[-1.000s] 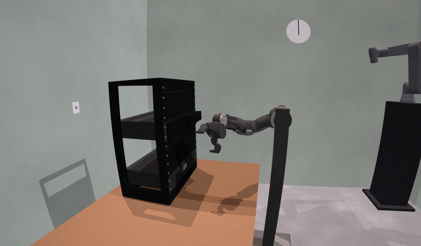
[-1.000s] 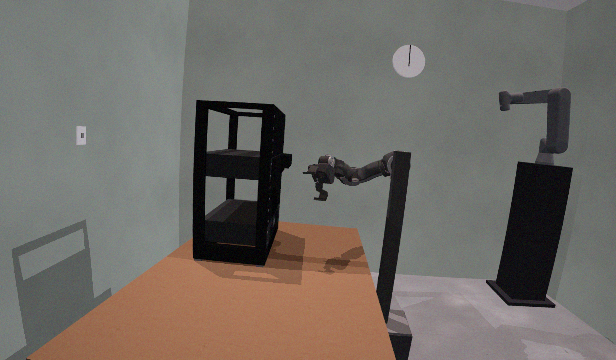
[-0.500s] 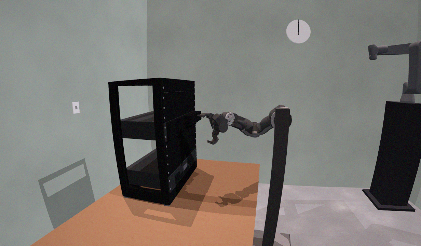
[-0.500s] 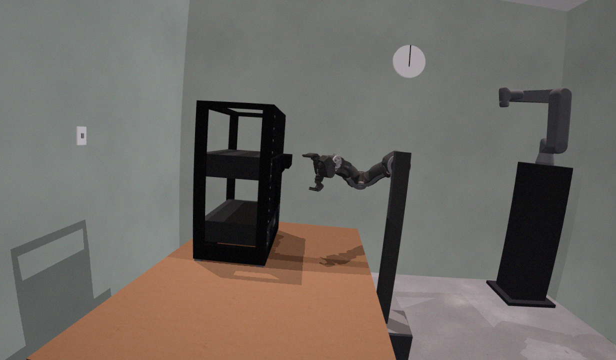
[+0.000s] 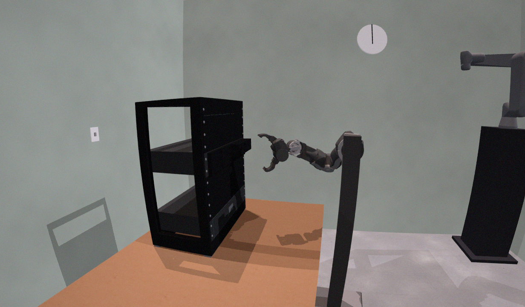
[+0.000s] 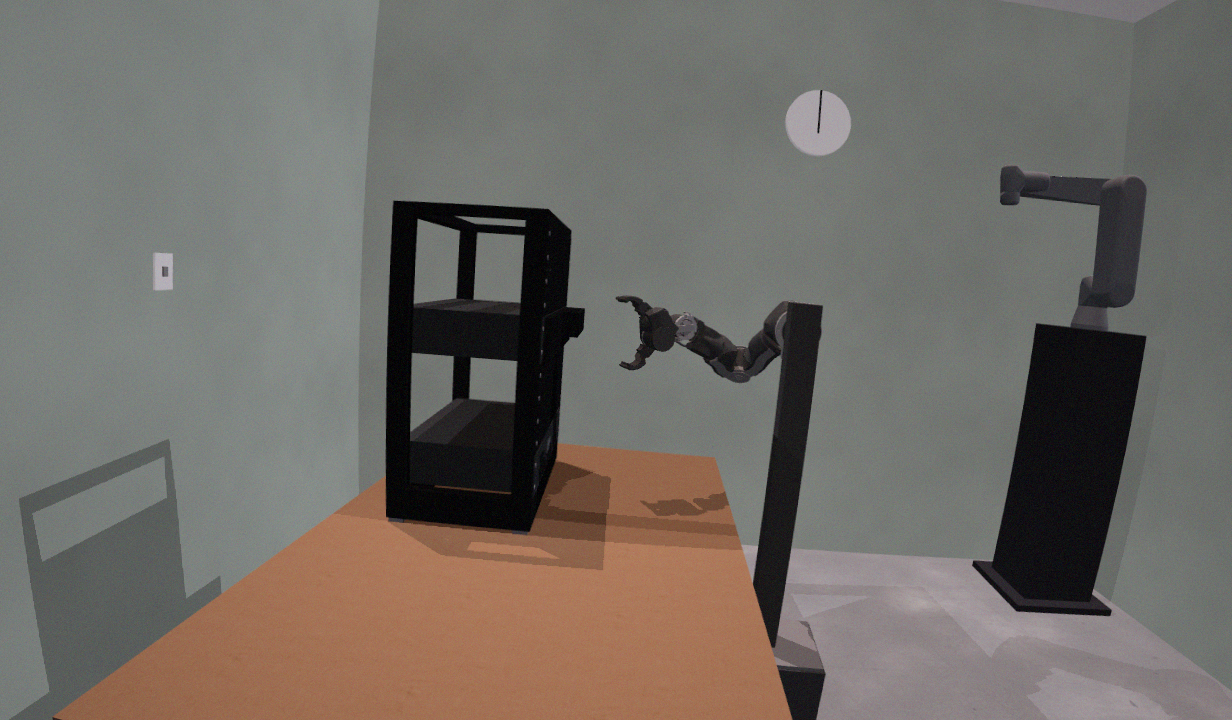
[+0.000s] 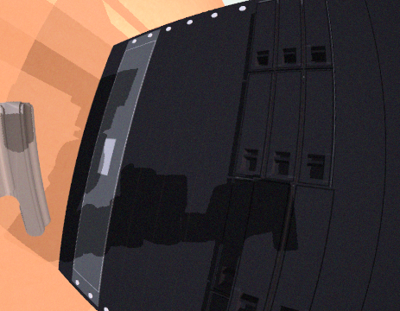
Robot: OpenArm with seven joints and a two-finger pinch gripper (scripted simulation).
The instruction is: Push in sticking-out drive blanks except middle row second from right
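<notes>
My gripper (image 5: 267,152), fingers spread wide and holding nothing, hangs in the air at 3 o'clock of the rack (image 5: 142,160) on the bench (image 5: 279,236), facing the storage chassis (image 7: 223,121) and apart from it. I judge this the approach to a first push. The drive blanks (image 7: 288,54) sit dark in the wrist view, so which ones stand proud is hard to tell; next I must line a fingertip on a protruding one, sparing the middle-row blank
</notes>
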